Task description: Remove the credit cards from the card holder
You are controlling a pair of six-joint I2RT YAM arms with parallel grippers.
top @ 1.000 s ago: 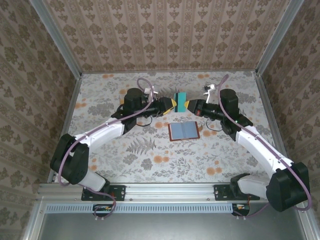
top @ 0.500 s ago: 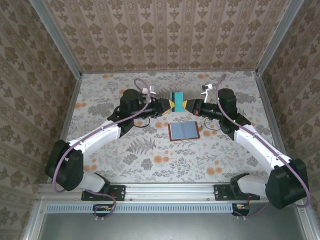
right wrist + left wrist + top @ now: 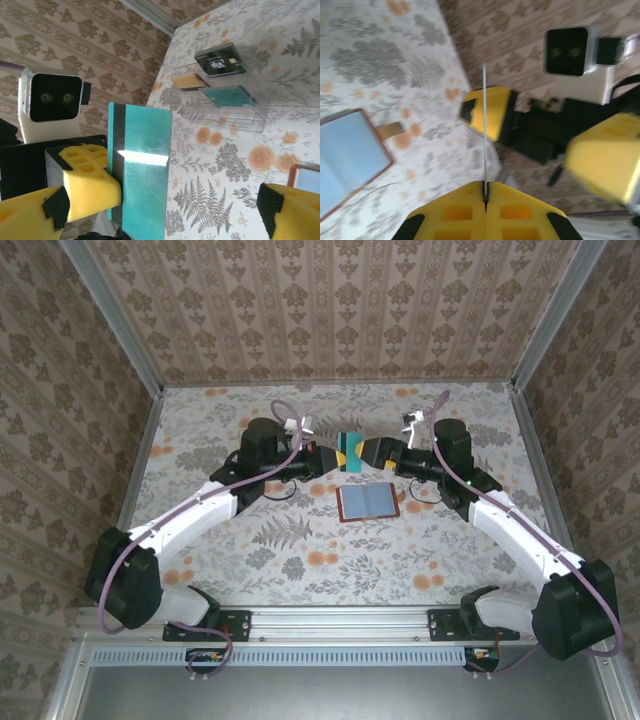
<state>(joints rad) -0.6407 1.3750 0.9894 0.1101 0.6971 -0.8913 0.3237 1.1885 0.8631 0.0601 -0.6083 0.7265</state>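
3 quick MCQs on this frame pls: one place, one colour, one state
1. Where is the card holder? A) open on the table B) clamped in the left fingers C) shut, by the far wall
2. Colour of the card in the left gripper? A) red B) teal C) white
3. Right gripper? A) shut on the card B) shut on nothing C) open

Key: 1A, lies flat, blue inside up. 2B, teal face, dark stripe. 3C, fingers stand wide apart.
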